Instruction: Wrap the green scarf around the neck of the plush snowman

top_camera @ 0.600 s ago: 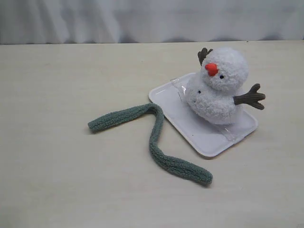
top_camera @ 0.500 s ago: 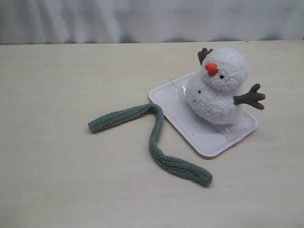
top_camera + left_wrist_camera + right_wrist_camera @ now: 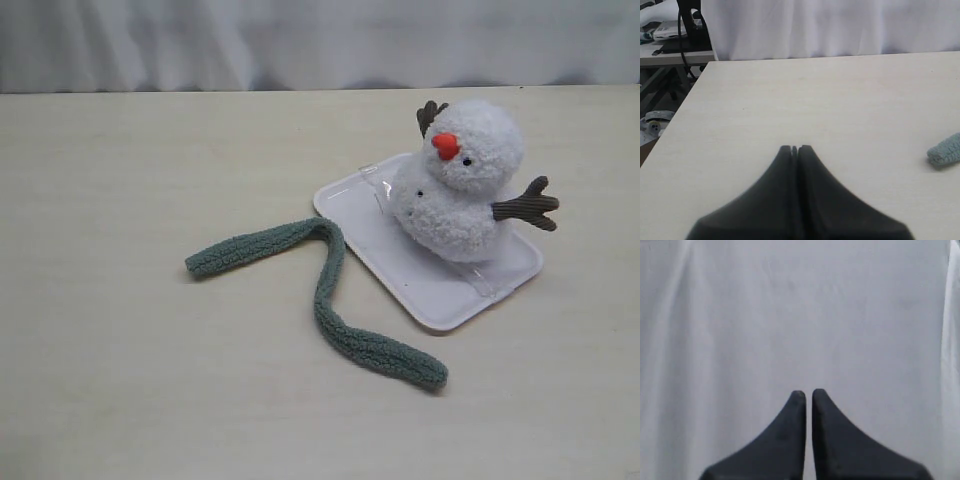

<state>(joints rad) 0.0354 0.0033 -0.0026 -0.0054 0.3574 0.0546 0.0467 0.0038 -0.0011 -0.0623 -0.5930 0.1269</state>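
Green scarf (image 3: 328,270) bent beside white tray (image 3: 400,270) holding plush snowman (image 3: 460,190).

**No Writing to Be Read**

From where I stand, no word, label, brand mark, number or sign can be read in any of the three views. The one likely spot is the clutter of gear (image 3: 669,31) at the upper left of the left wrist view. It is too small and blurred for me to make out any marking on it.
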